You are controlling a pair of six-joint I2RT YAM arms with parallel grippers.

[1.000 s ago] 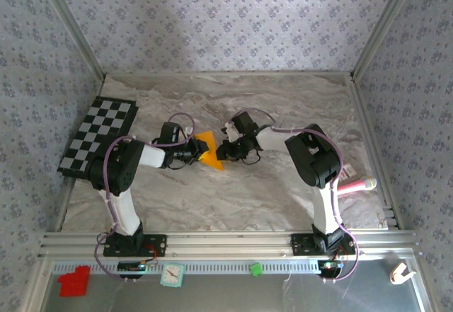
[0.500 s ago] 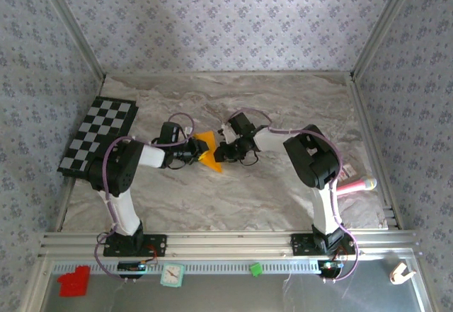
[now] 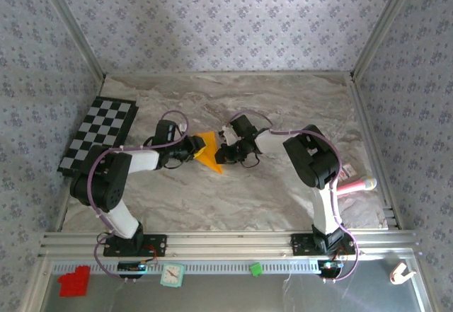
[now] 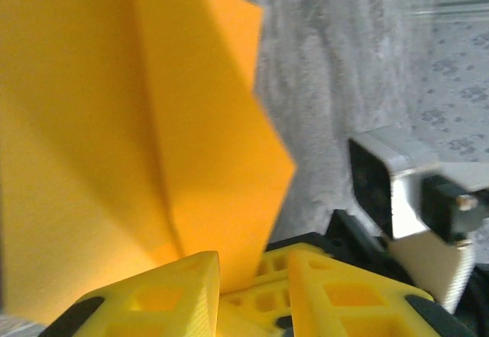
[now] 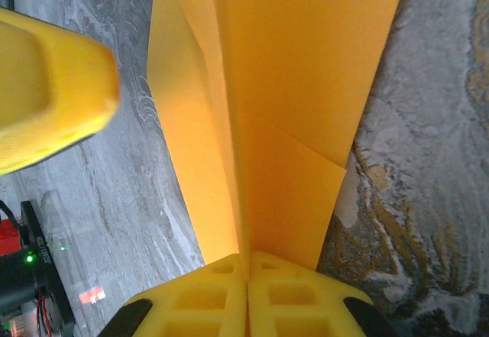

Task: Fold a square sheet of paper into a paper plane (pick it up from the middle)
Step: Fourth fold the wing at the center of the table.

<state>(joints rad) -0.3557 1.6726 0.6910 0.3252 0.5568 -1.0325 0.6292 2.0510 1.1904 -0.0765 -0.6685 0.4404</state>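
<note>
The square sheet of paper (image 3: pixel 207 148) is orange and creased into a pointed, layered shape, held off the marble tabletop between my two grippers. My right gripper (image 3: pixel 224 153) comes in from the right. In the right wrist view its yellow fingers (image 5: pixel 298 291) are pressed together on the paper's (image 5: pixel 290 85) central fold, so my right gripper (image 5: pixel 246 259) is shut on it. My left gripper (image 3: pixel 190 148) is at the paper's left side. In the left wrist view my left gripper (image 4: pixel 252 264) is open: the paper (image 4: pixel 114 123) leans on one finger (image 4: pixel 153 299), clear of the other.
A black-and-white checkered mat (image 3: pixel 99 135) lies at the far left. A pink object (image 3: pixel 356 185) lies by the right rail. Below the front rail lie a red block (image 3: pixel 73 281), a small clock (image 3: pixel 172 275) and a green block (image 3: pixel 255 269).
My left gripper's jaws have parted and its arm has swung slightly higher and to the left. My right gripper has closed tight on the paper's fold. The paper has barely moved.
</note>
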